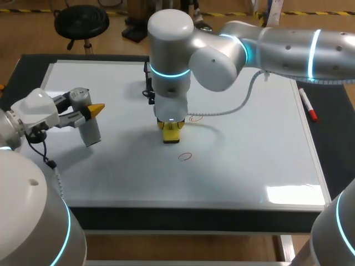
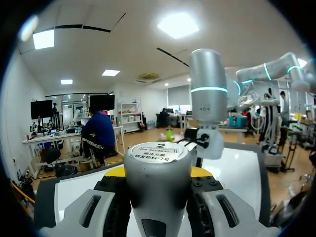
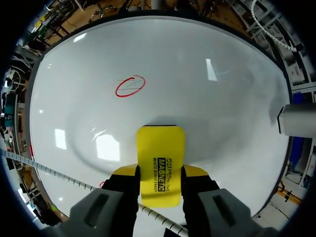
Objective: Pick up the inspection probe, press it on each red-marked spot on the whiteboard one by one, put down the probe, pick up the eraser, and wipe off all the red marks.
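Left claw (image 1: 93, 110): clamped on the probe (image 1: 89, 128) from both sides, over the left part of the whiteboard (image 1: 249, 166).
Probe: grey cylinder, upright with a slight tilt, lower end above the board.
Probe from the left wrist: round labelled top (image 2: 158, 168) filling the gap between the fingers (image 2: 94, 212) of that claw (image 2: 158, 173).
Right claw (image 1: 170, 127): gripping the yellow eraser (image 1: 172, 134) near the middle of the whiteboard, arm coming in from the right and pointing straight down.
Eraser from the right wrist: flat yellow block (image 3: 160, 148) held between the two fingers (image 3: 123, 185) of the claw (image 3: 160, 173), front end lying against the white surface (image 3: 222, 98).
Red mark (image 1: 185, 157): small ring on the board, near the eraser, on the side toward the robot.
Other red mark (image 1: 195, 117): ring just beside the right claw, partly hidden by it.
Ring ahead of the eraser (image 3: 130, 86): whole and unsmeared.
Marker pen (image 1: 308, 105): lying on the table just right of the whiteboard, well apart from both claws.
Table (image 1: 339, 160): dark top showing around the whiteboard.
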`<state>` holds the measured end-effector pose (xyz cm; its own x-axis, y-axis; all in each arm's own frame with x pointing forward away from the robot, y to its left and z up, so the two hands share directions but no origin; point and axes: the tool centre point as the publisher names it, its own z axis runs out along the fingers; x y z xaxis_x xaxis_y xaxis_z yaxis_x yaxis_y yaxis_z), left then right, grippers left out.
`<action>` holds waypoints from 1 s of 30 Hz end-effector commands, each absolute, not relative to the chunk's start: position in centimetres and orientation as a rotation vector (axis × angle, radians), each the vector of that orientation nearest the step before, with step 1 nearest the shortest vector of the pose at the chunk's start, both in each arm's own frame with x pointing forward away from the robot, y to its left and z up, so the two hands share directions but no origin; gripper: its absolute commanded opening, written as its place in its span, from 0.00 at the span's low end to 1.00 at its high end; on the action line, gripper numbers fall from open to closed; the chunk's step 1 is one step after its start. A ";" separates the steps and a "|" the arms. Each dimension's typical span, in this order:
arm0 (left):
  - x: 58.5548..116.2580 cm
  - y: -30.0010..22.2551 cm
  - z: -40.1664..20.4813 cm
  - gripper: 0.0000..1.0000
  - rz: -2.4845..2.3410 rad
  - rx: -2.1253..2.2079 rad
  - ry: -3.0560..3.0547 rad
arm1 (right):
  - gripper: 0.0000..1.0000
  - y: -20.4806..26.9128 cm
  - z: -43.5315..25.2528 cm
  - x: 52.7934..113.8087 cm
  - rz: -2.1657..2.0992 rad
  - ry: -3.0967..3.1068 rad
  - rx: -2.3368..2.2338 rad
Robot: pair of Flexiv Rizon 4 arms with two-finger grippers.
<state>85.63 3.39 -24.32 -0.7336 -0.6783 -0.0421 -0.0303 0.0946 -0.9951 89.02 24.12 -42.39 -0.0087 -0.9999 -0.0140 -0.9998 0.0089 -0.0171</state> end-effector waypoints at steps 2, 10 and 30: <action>85.7 3.3 -24.2 0.00 -1.683 -0.695 1.875 | 0.00 23.5 -41.9 89.2 -0.006 2.214 -2.180; 85.7 3.3 -24.2 0.00 -1.683 -0.695 1.875 | 0.00 23.2 -40.2 90.2 0.013 2.207 -2.207; 85.7 3.3 -24.2 0.00 -1.683 -0.695 1.875 | 0.00 19.0 -35.4 95.1 -0.079 2.268 -2.078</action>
<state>85.63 3.39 -24.32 -0.7336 -0.6782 -0.0422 -0.0303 0.0947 -0.9950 95.27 19.75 -36.03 -0.0846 -0.9964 -0.0092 -0.9938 0.0851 -0.0721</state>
